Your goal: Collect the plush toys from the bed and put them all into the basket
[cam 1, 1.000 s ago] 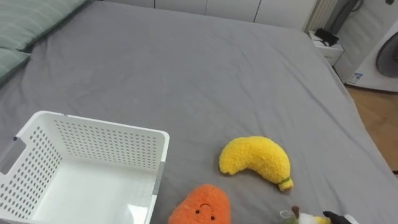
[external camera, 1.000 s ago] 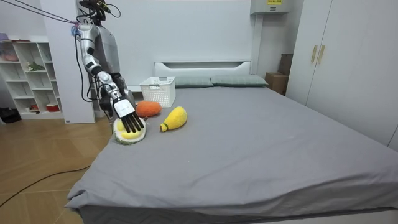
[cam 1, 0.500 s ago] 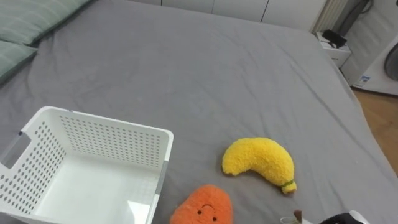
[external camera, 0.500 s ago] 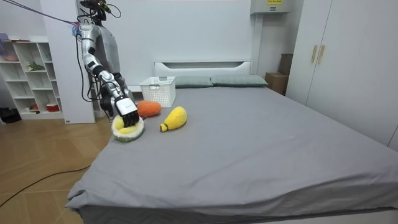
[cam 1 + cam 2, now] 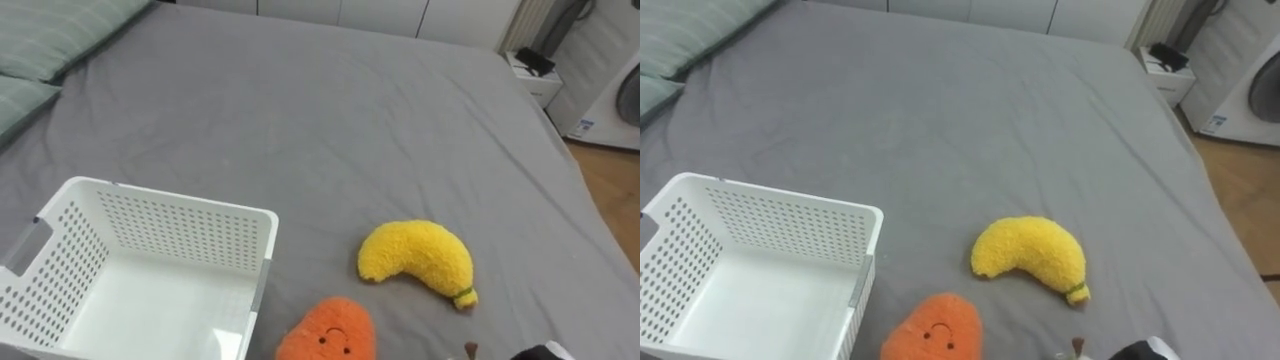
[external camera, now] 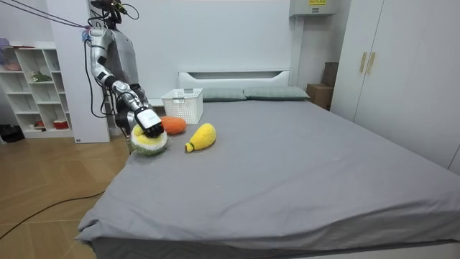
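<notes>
I stand at the bed's corner on the room view's left. My right hand (image 6: 150,121) is curled over a round yellow-green plush toy (image 6: 147,142) at the mattress edge; a sliver of that hand (image 5: 546,352) shows at the bottom right of the left eye view. A yellow banana plush (image 5: 418,258) lies on the grey sheet in front of me. Left of it and nearer lies an orange plush with a face (image 5: 328,330). The white perforated basket (image 5: 180,216) stands on the bed at my left, with nothing in it.
Green pillows (image 5: 45,45) lie at the far left by the headboard. Past the bed's right edge are a small white cabinet (image 5: 530,72) and a white appliance (image 5: 612,95). A white shelf unit (image 6: 34,93) stands behind me, wardrobes (image 6: 402,72) on the room view's right.
My right hand's fingers went from straight over the round toy to curled on it, and the toy has risen slightly at the bed's edge. The banana, orange plush and basket stayed put.
</notes>
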Robot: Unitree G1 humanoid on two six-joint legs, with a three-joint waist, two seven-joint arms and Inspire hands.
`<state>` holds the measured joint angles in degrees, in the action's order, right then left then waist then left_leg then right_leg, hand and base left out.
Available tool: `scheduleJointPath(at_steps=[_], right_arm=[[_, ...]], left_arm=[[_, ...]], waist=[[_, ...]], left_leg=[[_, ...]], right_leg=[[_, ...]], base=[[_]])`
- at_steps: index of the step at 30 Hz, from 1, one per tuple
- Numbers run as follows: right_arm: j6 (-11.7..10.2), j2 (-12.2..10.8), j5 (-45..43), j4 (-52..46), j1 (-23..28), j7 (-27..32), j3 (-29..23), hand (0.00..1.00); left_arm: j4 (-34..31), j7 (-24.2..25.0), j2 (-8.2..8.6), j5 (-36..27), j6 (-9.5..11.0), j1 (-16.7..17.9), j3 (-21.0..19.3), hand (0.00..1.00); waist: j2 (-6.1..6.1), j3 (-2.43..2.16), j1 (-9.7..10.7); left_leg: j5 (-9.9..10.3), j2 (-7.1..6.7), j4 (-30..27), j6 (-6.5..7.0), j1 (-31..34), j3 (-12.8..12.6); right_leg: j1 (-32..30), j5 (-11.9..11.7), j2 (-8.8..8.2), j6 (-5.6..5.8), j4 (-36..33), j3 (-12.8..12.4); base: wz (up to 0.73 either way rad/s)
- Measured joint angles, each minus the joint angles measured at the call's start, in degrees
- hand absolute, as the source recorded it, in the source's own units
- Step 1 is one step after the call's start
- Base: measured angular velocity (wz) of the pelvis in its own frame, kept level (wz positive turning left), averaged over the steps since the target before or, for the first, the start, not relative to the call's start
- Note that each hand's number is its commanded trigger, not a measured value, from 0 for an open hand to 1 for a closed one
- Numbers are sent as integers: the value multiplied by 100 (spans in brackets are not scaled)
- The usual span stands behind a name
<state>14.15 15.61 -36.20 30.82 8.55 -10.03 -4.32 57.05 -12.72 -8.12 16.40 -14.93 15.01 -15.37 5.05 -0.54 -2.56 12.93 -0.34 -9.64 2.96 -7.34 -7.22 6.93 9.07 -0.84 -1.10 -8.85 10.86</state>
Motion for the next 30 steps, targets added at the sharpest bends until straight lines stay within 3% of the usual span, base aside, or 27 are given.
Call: scheduleJointPath(at_steps=[6, 8, 9, 14, 18, 22, 30], right_arm=[[-36, -18, -36, -1447, -13, -9, -521, 100], [-16, -15, -40, -1874, -44, -12, -606, 100], [-14, -7, -40, -2187, -47, -12, -609, 100], [-29, 29, 25, -3070, -146, -9, -690, 100], [-31, 29, -18, -3666, -328, 4, -701, 100], [-15, 29, -19, -3862, -521, 4, -700, 100], [278, 36, -30, -3882, -879, -178, -419, 100]], left_arm=[[37, -16, -1, -2, 82, -29, -29, 0], [32, -13, -3, -2, 157, -52, -32, 0], [28, -13, -4, -2, 170, -72, -32, 0], [32, -20, -1, -3, 254, -32, -71, 0], [47, -110, 29, -2, 304, -17, -94, 0], [113, -261, 49, -4, 355, -6, -92, 0], [110, -243, 61, -9, 352, -139, 2, 0]], waist=[[-7, 16, 162], [88, 43, 219], [81, 33, 232], [136, 45, 202], [88, 55, 199], [62, 61, 162], [85, 44, -72]], left_leg=[[-1, 3, 42, 2, -12, -68], [-1, 2, 40, 2, 2, -69], [-5, 2, 25, 4, 51, -79], [-7, 16, 53, 7, 121, -236], [-7, 37, 60, 8, 68, -335], [-7, 39, 71, 8, 69, -345], [-8, 33, 51, 12, 130, -298]], right_leg=[[-20, 6, 11, 10, 1, -106], [-45, 8, 12, 13, -1, -117], [-105, 8, 12, 12, -19, -129], [-302, 7, 28, 12, -120, -286], [-306, 6, 38, 12, -181, -348], [-306, 5, 37, 11, -191, -359], [-326, 4, 20, 8, -198, -262]], base=[[-7], [0], [-4], [-17], [-10], [-1], [3]])
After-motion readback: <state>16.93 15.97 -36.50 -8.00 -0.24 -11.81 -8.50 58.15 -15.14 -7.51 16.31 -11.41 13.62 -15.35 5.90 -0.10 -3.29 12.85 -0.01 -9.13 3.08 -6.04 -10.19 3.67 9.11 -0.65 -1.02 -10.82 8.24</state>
